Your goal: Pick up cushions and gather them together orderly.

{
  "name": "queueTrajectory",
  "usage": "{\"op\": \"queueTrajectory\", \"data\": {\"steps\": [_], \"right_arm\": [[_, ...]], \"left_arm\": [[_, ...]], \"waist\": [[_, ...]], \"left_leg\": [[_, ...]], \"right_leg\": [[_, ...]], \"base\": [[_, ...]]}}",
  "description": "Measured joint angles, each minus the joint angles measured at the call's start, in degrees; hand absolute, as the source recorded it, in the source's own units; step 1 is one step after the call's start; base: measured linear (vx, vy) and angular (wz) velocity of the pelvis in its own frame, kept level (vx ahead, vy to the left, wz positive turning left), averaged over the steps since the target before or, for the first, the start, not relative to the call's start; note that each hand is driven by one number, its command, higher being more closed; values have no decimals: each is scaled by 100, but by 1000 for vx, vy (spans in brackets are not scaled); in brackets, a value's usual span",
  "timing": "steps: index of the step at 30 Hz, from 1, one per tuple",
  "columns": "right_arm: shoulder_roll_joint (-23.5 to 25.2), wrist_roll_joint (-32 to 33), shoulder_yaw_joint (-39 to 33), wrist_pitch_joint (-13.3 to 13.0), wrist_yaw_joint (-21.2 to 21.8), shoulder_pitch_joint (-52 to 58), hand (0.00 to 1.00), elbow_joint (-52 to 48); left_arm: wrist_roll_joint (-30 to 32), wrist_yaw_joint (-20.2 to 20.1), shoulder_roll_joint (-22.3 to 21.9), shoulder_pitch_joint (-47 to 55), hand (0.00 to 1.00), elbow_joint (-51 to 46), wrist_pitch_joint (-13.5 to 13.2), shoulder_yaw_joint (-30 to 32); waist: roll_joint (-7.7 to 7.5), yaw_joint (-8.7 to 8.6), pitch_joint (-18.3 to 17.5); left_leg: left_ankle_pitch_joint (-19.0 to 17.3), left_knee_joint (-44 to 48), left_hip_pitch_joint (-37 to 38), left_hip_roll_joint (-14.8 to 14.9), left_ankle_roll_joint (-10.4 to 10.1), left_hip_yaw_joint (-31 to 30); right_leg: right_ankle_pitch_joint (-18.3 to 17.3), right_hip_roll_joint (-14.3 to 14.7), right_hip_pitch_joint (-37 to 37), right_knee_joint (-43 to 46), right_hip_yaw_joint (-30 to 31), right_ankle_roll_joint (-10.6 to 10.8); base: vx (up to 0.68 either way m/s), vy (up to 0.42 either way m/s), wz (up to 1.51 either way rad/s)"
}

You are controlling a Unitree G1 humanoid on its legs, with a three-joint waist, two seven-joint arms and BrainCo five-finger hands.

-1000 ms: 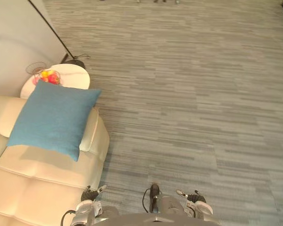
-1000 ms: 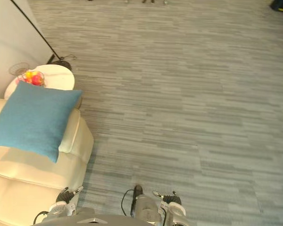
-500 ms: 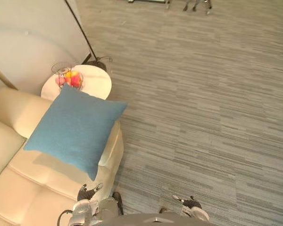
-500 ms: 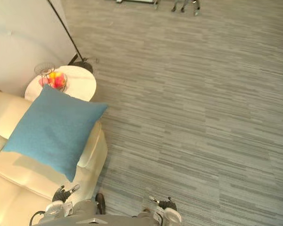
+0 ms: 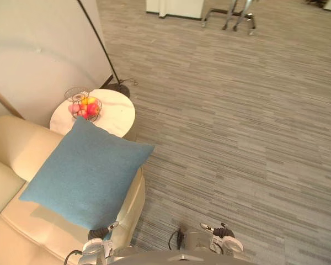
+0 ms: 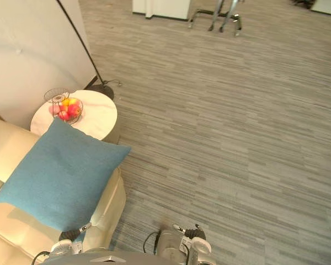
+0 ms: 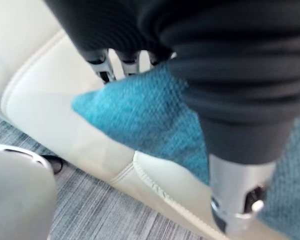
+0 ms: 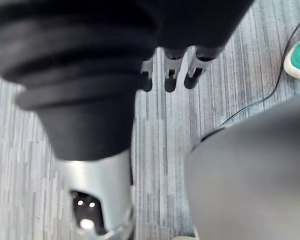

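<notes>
Left hand (image 7: 104, 66) hangs loose and empty over the cushion (image 5: 88, 174), which lies across the sofa (image 5: 11, 243) arm's edge; right hand (image 8: 171, 70), also slack, idles over the floor (image 8: 20, 150). Pinch one corner only and you may drag it off.

blue cushion (image 5: 88, 174) on cream sofa (image 5: 8, 141) beside round side table (image 5: 115, 112)

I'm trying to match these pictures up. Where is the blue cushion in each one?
Left eye view: blue cushion lower left, on the cream sofa.
Right eye view: lower left, same sofa.
Left wrist view: its corner past the left hand.
Right wrist view: right hand over grey carpet.
Shared landmark: the cream sofa.
</notes>
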Motion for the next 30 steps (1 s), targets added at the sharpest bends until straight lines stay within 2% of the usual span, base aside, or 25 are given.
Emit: {"op": "queueTrajectory", "data": {"steps": [1,3,6,8,9,10,13,14,16,17,19,21,22,23,24,25,26,27,30], "right_arm": [[4,-1,-7,2,3,21,0,0],[-56,-6,-41,-2,-6,-41,0,-34],[-52,-7,-14,2,2,-3,0,-146],[-25,-8,25,-5,5,83,0,-224],[21,-10,24,-4,10,123,0,-198],[27,-12,27,-3,13,158,0,-122],[-1,-18,25,4,11,145,0,10],[3,-64,22,5,10,142,0,12],[-69,-116,-26,0,4,140,0,15],[-72,-116,-77,0,2,93,0,34],[-35,-112,-254,0,-4,103,0,107],[-34,-109,-326,1,-10,76,0,120],[-33,-108,-328,1,-8,61,0,118],[-13,-88,-326,1,-7,34,0,117],[20,-4,-321,-3,-7,33,0,114],[57,35,-315,-1,-6,14,0,117],[53,53,-322,-4,-7,22,0,99],[30,59,-367,6,-8,58,0,87],[119,51,-354,8,-8,128,0,-11]], "left_arm": [[2,8,-1,-32,0,27,0,40],[1,4,-170,-14,0,15,24,218],[-1,4,-321,-36,0,-3,0,375],[-13,-2,-314,-37,0,-3,-25,377],[-52,-3,-264,-18,0,2,-28,416],[-57,4,-257,-3,0,6,-28,457],[-87,-5,-269,68,0,-3,-29,453],[-129,-10,-273,69,0,-11,-29,452],[-217,-10,-301,70,0,-57,-33,422],[-243,-9,-313,70,0,-74,-35,400],[-271,-15,-257,87,0,-89,-32,224],[-272,-34,-243,68,0,-106,-24,80],[-270,-33,-235,61,0,-121,-24,72],[-264,-31,-200,57,0,-118,-23,-28],[-255,-32,-98,60,0,-97,-13,-131],[-254,-33,-94,-2,0,-93,4,-143],[-247,-34,-99,-28,0,-76,18,-138],[-198,-33,-110,-35,0,27,55,-141],[-151,-41,-62,-72,0,48,65,-138]], "waist": [[79,22,28],[222,56,64],[286,81,74],[177,118,58],[126,148,-6],[72,179,-95],[145,152,-220],[107,148,-248],[230,134,-246],[270,134,-234],[266,76,-229],[295,41,-226],[296,45,-228],[241,0,-239],[185,-32,-267],[183,-13,-253],[186,-22,-250],[178,-14,-231],[70,-12,-128]], "left_leg": [[-38,22,23,58,-65,-56],[-76,7,54,241,-128,-203],[-75,-108,169,354,-284,-631],[-83,-132,172,336,-329,-906],[-83,-169,103,306,-341,-1123],[-68,-162,3,320,-385,-1309],[65,-96,-297,451,-550,-1687],[137,145,-553,464,-569,-1726],[236,572,-1014,515,-580,-1547],[372,529,-1086,571,-530,-1245],[629,307,-1161,712,-430,-359],[717,397,-1265,895,-356,947],[877,364,-1310,867,-330,1170],[1223,31,-1337,719,-170,1430],[1414,-465,-1167,569,-134,1586],[1501,-720,-1121,540,-47,1768],[1583,-797,-1121,527,-44,1779],[1925,-1238,-968,375,-75,1643],[2028,-1454,-846,246,-56,1427]], "right_leg": [[-16,63,89,-31,-115,-77],[-135,185,164,168,-359,-101],[-589,177,128,949,-346,-201],[-805,169,36,1352,82,-161],[-1035,120,63,1331,171,-118],[-1176,107,106,1251,84,-113],[-1226,129,227,1048,-426,-165],[-1223,101,288,922,-620,-179],[-1093,83,430,640,-1012,-257],[-1038,67,542,523,-1201,-295],[-899,-9,768,190,-1713,-361],[-885,-64,900,108,-2109,-372],[-882,-114,911,124,-2175,-369],[-836,-150,910,60,-2153,-340],[-791,-236,905,-163,-2203,-303],[-725,-259,912,-236,-2326,-284],[-703,-253,914,-245,-2346,-275],[-686,-249,973,-205,-2403,-255],[-676,-314,1158,-191,-2477,-258]], "base": [[266,-296,37],[200,-220,30],[112,-172,56],[31,-62,72],[32,-80,81],[66,-140,80],[81,-152,86],[70,-141,91],[66,-116,95],[53,-55,88],[21,-47,112],[-6,-24,107],[-64,-13,94],[-86,44,90],[-68,88,87],[-34,97,55],[-52,54,45],[-110,57,47],[-88,78,34]]}}
